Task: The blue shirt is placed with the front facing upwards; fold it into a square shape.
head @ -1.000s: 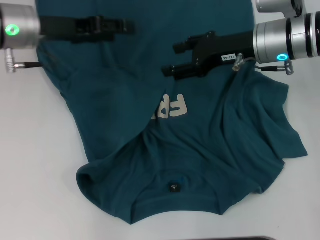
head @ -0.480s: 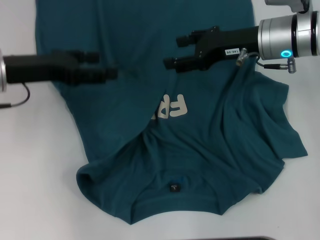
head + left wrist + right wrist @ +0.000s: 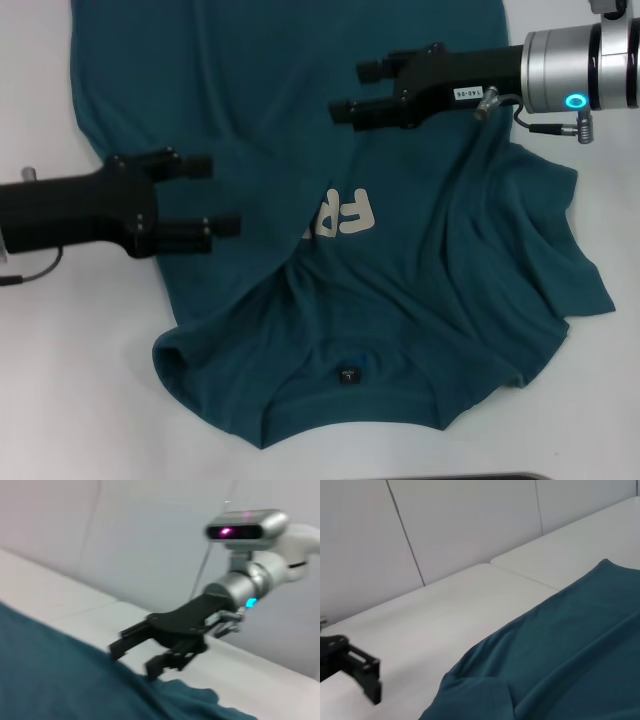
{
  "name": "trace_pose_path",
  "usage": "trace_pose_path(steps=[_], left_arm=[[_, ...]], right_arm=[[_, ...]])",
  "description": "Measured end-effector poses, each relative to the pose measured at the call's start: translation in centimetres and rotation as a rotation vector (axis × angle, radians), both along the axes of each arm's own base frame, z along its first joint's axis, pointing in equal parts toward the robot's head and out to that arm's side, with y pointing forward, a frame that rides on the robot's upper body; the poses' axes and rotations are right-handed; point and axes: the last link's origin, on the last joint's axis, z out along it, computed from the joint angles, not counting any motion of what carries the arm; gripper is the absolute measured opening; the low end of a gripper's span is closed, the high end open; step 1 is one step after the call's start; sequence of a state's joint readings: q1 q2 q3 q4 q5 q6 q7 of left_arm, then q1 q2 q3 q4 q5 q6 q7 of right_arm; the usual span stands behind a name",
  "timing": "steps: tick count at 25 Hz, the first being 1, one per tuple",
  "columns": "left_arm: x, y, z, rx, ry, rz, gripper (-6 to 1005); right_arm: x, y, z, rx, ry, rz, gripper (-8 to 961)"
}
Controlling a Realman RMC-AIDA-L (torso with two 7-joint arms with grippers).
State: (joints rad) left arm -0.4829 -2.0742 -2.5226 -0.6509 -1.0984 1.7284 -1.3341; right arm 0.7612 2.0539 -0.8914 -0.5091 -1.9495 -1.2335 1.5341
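Blue shirt (image 3: 330, 170): spread on the white table (image 3: 60, 380), rumpled, collar toward the near edge, its right side bunched in folds.
Lettering (image 3: 345, 215): pale, partly hidden under a crease at mid-chest.
Neck label (image 3: 348, 376): small, black, inside the collar.
Left hand (image 3: 210, 195): above the shirt's left side, fingers parted, grasping nothing.
Right hand (image 3: 350, 90): above the shirt's far middle, fingers parted, empty; also seen in the left wrist view (image 3: 132, 657).
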Motion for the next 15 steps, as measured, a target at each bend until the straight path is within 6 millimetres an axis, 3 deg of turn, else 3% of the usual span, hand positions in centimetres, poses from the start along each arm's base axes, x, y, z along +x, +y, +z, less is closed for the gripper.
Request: trace_pose_path(steps=[6,15], left_arm=[[-0.3,-1.9,-0.6,0.028,-0.017,-0.111,905],[-1.6,-2.7,-1.7,0.086,0.031,-0.155,905]], right_arm=[[0.2,-0.1,0.1,-0.002,0.013,-0.023,808],[0.3,-0.3,-0.1,-0.023,0.039,-0.088,809]])
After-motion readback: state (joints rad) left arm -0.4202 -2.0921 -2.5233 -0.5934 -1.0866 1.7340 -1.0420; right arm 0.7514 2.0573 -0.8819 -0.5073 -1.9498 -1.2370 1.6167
